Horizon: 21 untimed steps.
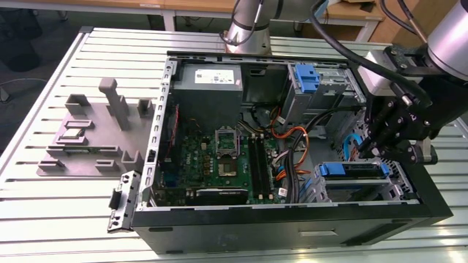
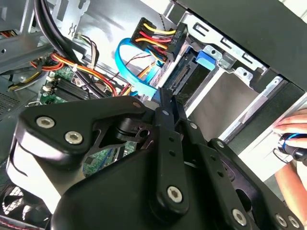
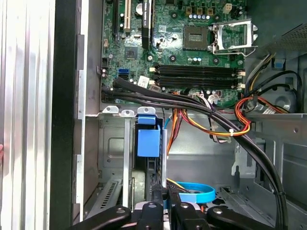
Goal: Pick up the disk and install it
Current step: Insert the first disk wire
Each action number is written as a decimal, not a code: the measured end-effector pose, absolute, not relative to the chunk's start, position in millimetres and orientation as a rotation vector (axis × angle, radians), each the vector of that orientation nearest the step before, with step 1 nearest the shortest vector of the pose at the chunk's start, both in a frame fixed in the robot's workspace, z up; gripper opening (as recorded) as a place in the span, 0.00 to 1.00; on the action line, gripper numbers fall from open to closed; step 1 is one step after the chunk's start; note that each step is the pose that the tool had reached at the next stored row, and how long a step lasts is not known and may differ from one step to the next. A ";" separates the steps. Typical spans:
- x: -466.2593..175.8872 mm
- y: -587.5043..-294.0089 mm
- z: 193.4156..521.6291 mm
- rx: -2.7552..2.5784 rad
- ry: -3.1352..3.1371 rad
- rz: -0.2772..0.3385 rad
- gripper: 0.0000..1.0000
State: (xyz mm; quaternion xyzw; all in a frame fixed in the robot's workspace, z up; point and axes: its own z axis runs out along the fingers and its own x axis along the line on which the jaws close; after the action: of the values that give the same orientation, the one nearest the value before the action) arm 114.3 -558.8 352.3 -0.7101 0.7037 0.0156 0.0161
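an open black computer case [image 1: 292, 227] lies on its side on a slotted metal table [image 1: 73, 219]. in the exterior view, a green motherboard [image 1: 212, 164] fills the case toward seven o'clock. it carries an empty processor socket [image 1: 227, 141], with dark memory slots [image 1: 257, 164] just beside it at four o'clock. a grey metal box [image 1: 208, 90] with a white sticker sits at eleven o'clock in the case, a narrow blue latch [image 1: 307, 76] at one o'clock. orange cables [image 1: 296, 142] curl near the middle. a grey fixture [image 1: 95, 137] rests on the table at nine o'clock, apart from the case. in the second wrist view a light blue flat cable [image 2: 132, 62] bends in a loop.
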 end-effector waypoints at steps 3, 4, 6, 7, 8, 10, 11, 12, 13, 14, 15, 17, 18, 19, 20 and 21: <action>111.6 -560.4 350.4 -2.204 2.182 0.036 0.16; 110.4 -560.5 349.8 -2.203 2.180 0.032 0.16; 108.2 -560.7 348.0 -2.200 2.178 0.027 0.16; 107.0 -560.7 346.8 -2.199 2.176 0.024 0.16; 106.8 -560.8 345.5 -2.199 2.175 0.023 0.16; 106.9 -560.7 344.1 -2.199 2.173 0.021 0.16; 106.8 -561.0 343.7 -2.200 2.173 0.020 0.16; 106.8 -561.3 343.3 -2.200 2.172 0.020 0.16; 106.8 -561.7 342.8 -2.200 2.171 0.020 0.16; 106.7 -562.2 342.4 -2.201 2.171 0.020 0.16; 106.7 -562.6 341.8 -2.201 2.170 0.020 0.16; 106.7 -563.1 341.1 -2.203 2.169 0.020 0.16; 106.8 -563.3 340.9 -2.203 2.168 0.019 0.16; 106.8 -563.5 340.5 -2.203 2.168 0.019 0.16; 106.8 -563.9 340.3 -2.204 2.167 0.019 0.16; 106.7 -564.4 340.0 -2.204 2.167 0.019 0.16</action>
State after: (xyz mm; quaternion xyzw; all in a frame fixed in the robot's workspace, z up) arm 106.7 -564.4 340.0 -0.7128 0.7009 0.0061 0.0253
